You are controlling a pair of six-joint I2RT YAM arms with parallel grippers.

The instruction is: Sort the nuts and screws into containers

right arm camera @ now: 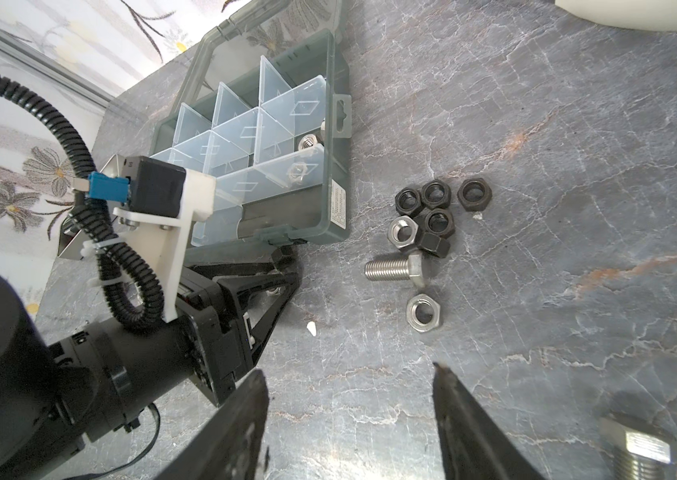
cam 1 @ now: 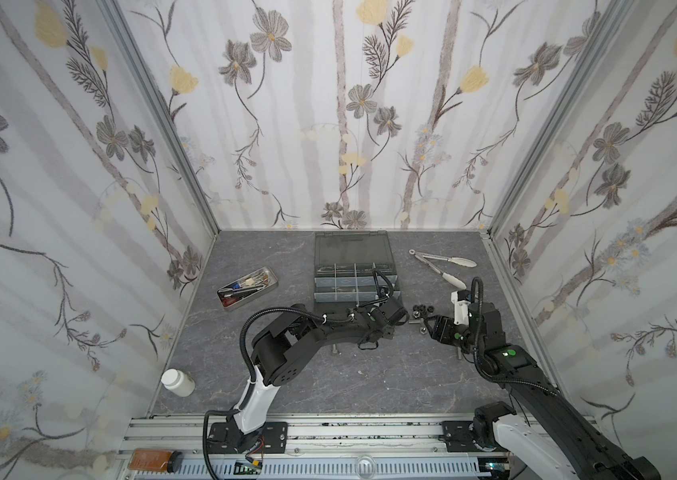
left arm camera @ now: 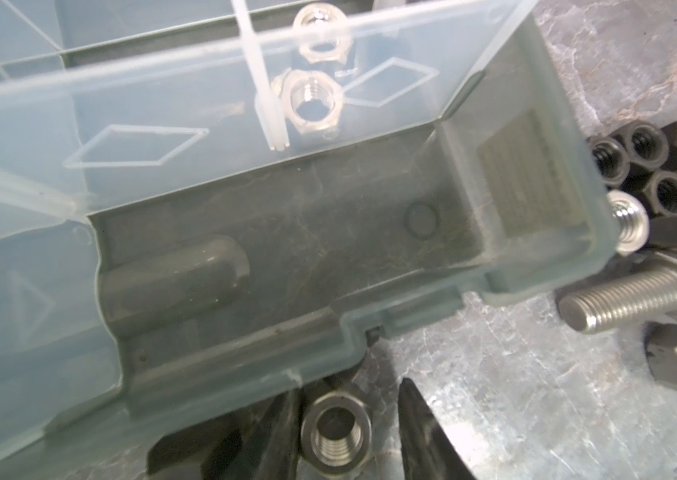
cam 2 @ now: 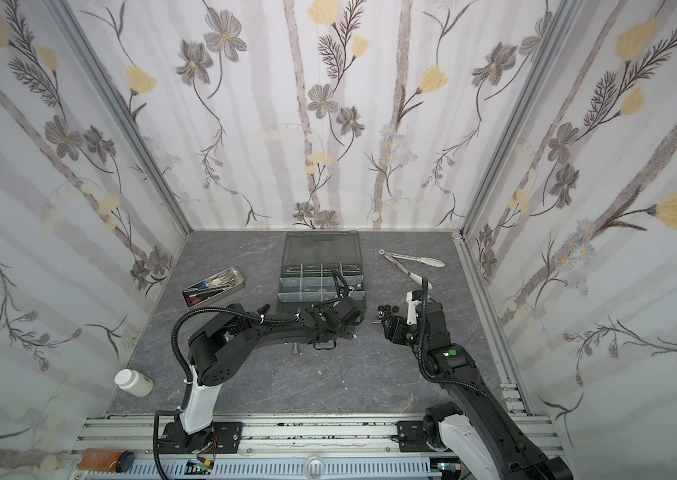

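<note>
A silver nut (left arm camera: 336,432) sits on the desk (left arm camera: 515,395) between the left fingers (left arm camera: 418,432), which straddle it unclamped, while the right fingers (right arm camera: 241,424) gape empty; small, hard, probably slippery steel, best pinched across opposite flats.

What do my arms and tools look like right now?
The left arm and right arm are black with white lower links, green indicator dots and black ribbed cable hoses tied with white zip ties. The left tool and right tool have black tapered fingers. A white bracket carries the left wrist camera, with a blue plug.
</note>
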